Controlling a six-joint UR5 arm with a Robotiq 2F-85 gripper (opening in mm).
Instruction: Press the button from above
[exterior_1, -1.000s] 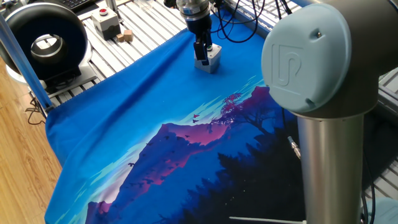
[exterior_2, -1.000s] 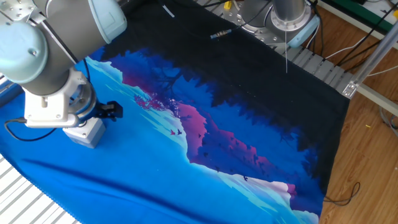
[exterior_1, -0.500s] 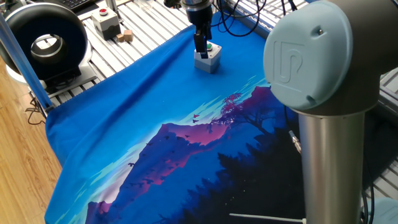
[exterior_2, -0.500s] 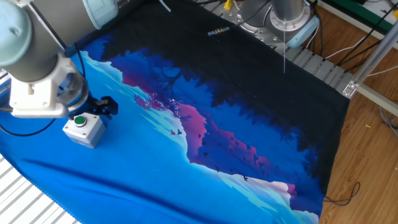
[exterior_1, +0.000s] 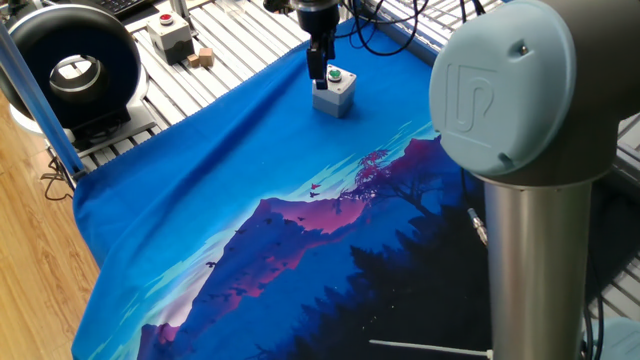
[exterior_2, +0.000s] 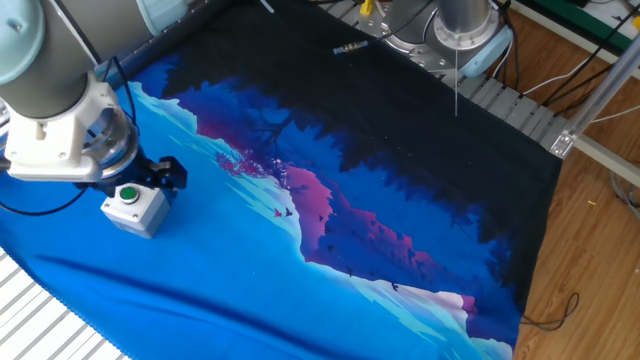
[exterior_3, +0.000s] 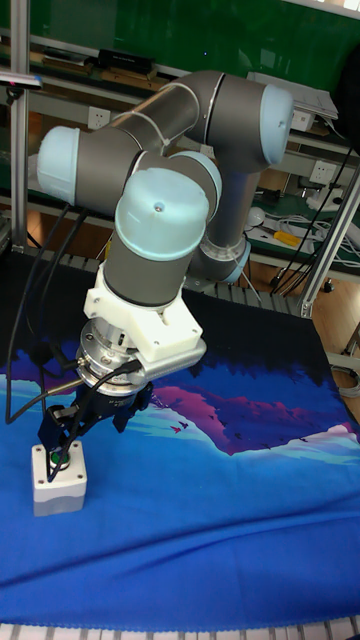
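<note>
1. Since a second ago, I am seeing the gripper rising off the button; back then it was covering the green cap, and now the cap is showing fully in both fixed views.
2. The button is sitting on top of one small light-grey box, which is resting on the blue part of the printed cloth near the far edge in one fixed view.
3. In the tall fixed view the button is showing at the lower left, with the gripper hanging just above and slightly to the side of it, apart from the cap.
4. The fingers are spread, not pressed together.
5. I am counting one arm reaching over the cloth, with its big grey joint filling the right of one fixed view.
6. Beyond the cloth, on the slatted table, I am counting one second grey box with a red button, two small wooden blocks beside it, and one black round device at the left.
</note>
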